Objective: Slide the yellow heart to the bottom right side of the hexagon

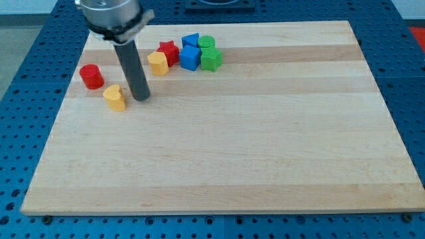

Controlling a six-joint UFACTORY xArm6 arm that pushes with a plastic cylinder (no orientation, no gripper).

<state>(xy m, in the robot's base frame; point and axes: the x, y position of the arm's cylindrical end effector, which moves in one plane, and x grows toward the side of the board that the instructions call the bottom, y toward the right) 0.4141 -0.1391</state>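
The yellow heart point(115, 97) lies on the counter point(226, 153) near its upper left corner, well apart from that corner's edge. It seems to taper toward the view's bottom with its lobes toward the top, so its long axis runs roughly top to bottom, though at this size I cannot be sure. My tip point(141, 98) rests on the wood just beside the heart on the view's right; whether it touches the block I cannot tell. There are no fingers on this arm, only the dark rod, so nothing opens, closes or grips.

Up and to the view's left of the heart stands one red cylinder point(91, 76), near but apart. Up and to the right, beyond the rod, is the yellow hexagon point(158, 63), touching or nearly touching a red star point(169, 52) on its upper right. Next in the cluster come two blue blocks: a blue cube point(190, 58) and, behind it, a blue block point(190, 41) whose shape is unclear. Two green ones follow: a green star point(211, 58) just beside the cube and a green cylinder point(206, 42) behind it.

By colour that makes two yellow, two red, two blue and two green, eight blocks in all.
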